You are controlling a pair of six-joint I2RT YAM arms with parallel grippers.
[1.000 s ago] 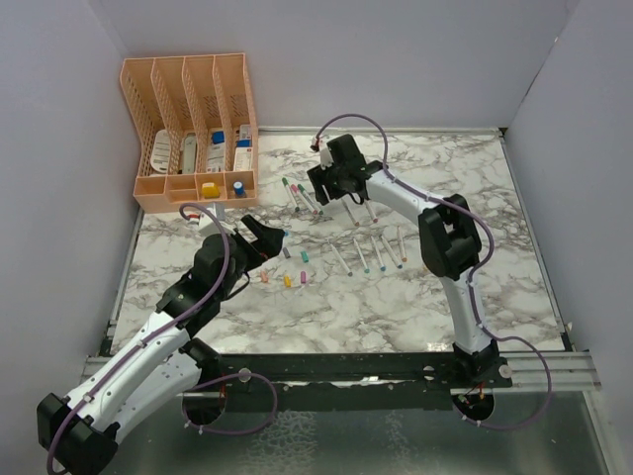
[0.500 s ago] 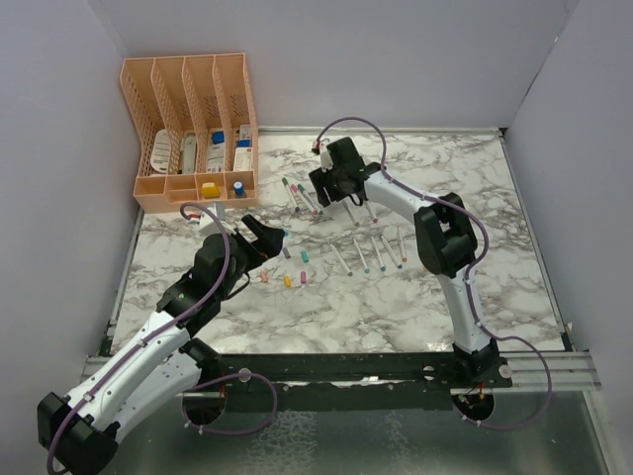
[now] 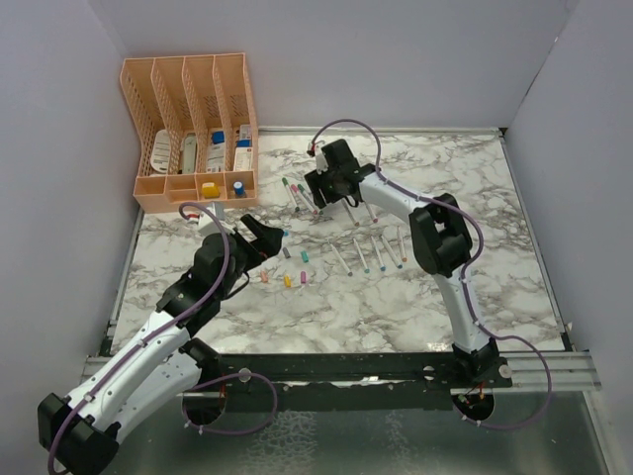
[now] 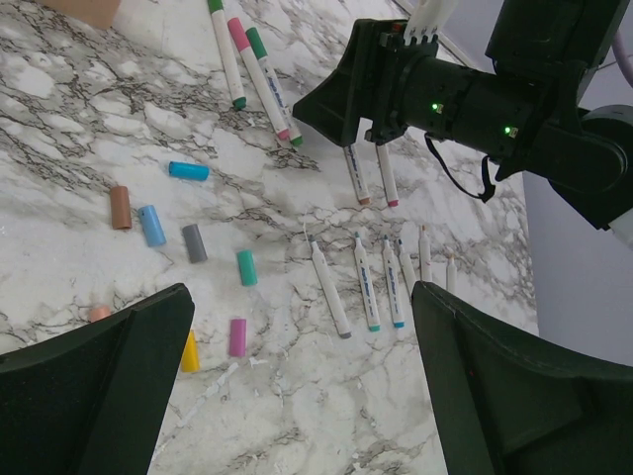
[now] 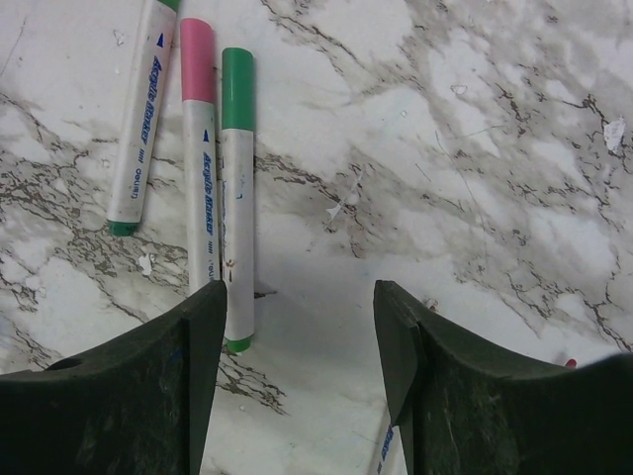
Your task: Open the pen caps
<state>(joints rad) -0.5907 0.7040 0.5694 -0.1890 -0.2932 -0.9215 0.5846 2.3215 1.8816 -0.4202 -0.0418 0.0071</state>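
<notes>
Near the middle of the marble table (image 3: 514,228), loose pen caps (image 4: 194,242) in blue, grey, teal, pink and yellow lie scattered beside a row of uncapped pens (image 4: 366,297). They lie in front of the left gripper (image 4: 302,297), whose fingers stand wide apart with nothing between them. Farther back, three capped pens (image 5: 235,198) lie side by side, and the right gripper (image 5: 297,297) hangs just beside the green-capped one, fingers spread and gripping nothing.

Marble counter boxed in by plain walls

White-grey marble counter (image 3: 396,307) with dark veins, and pale grey walls (image 3: 396,59) at the back and both sides. A peach organiser (image 3: 188,109) sits in the far-left corner, with a black rail (image 3: 346,366) along the near edge. The light's soft and even.
</notes>
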